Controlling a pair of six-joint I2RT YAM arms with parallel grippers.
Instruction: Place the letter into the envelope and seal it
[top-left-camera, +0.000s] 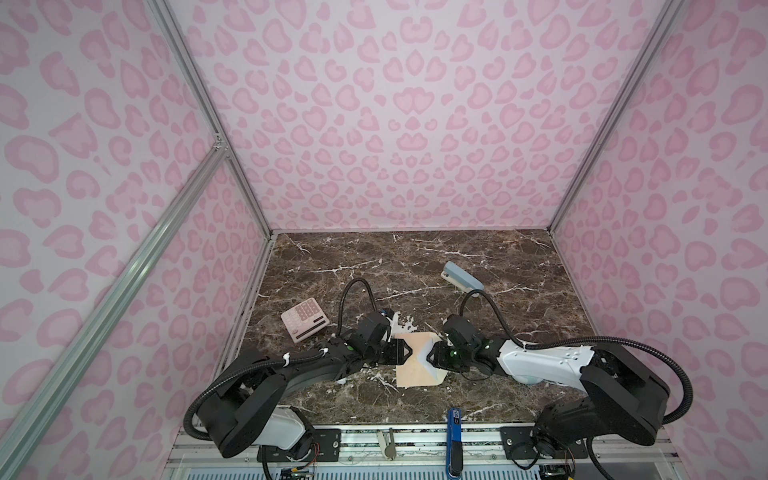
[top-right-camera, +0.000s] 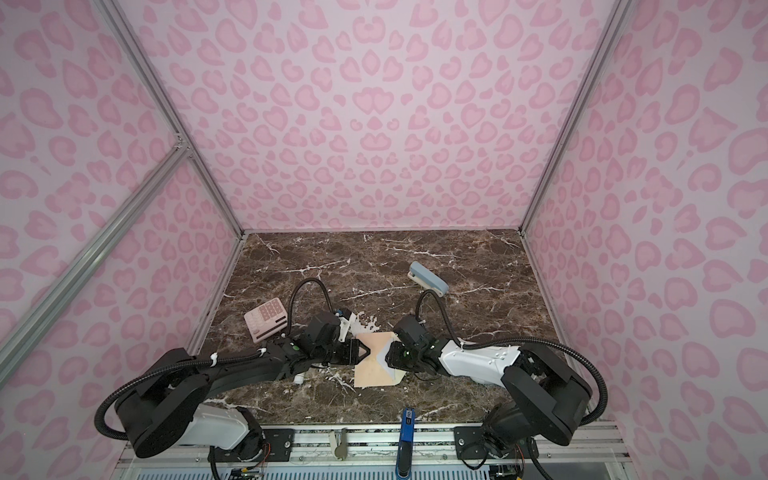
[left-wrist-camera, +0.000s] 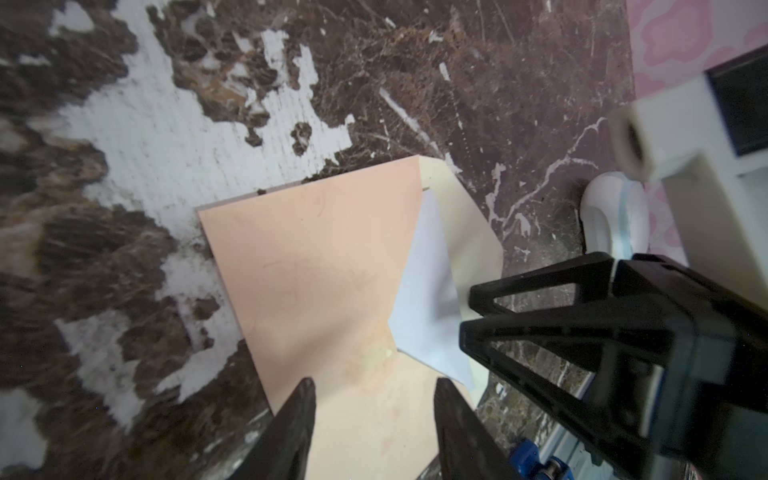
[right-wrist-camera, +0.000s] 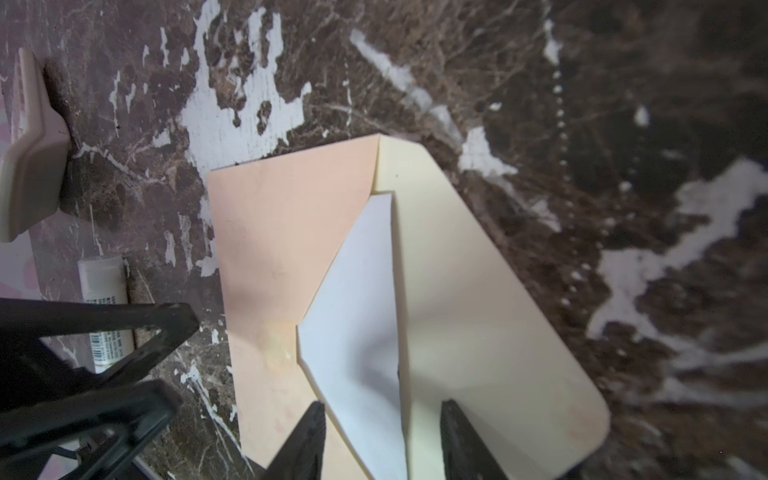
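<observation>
Nearest the lens, the right gripper (right-wrist-camera: 382, 405) hangs with its fingers spread, pinching nothing, astride the crease where the cream flap (right-wrist-camera: 478, 311) hinges on the envelope (right-wrist-camera: 282, 232). The left gripper (left-wrist-camera: 374, 382), likewise spread and empty, hovers over the envelope's peach face, on the side away from the flap. The letter (right-wrist-camera: 353, 311) sits inside the envelope, its white face showing only in the V-shaped mouth; the flap lies open. Insertion looks done, so sealing is likely the step in hand: pin the envelope's peach face with the left fingers so it cannot slide, catch the flap by its free edge, swing it over the mouth, then press along the crease.
</observation>
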